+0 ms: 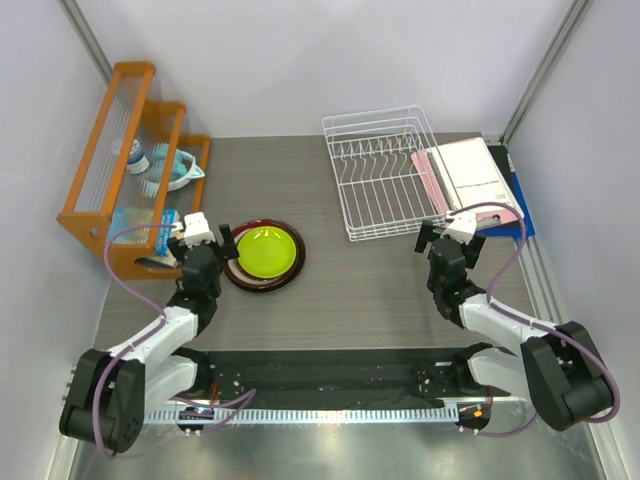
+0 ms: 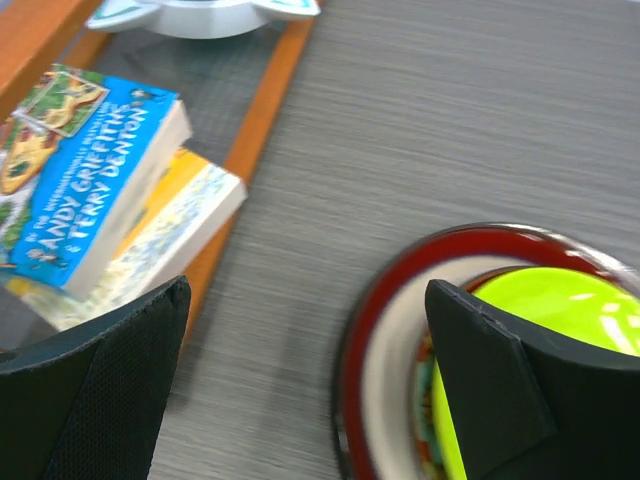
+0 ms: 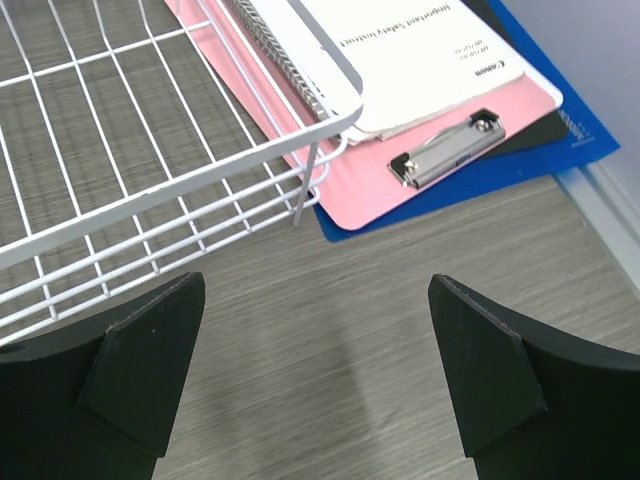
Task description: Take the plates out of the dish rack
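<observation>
Lime-green plate (image 1: 266,249) sits stacked inside a dark-red-rimmed plate (image 2: 455,243); left tool (image 2: 305,380) and right tool (image 3: 315,370) both released.

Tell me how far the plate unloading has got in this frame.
Done: the dish rack holds no plates. The stacked plates sit on the table beside the left gripper, with the lime green plate on top. In hand: nothing; the left gripper and the right gripper are both open and empty. Left: nothing visible to unload.
</observation>
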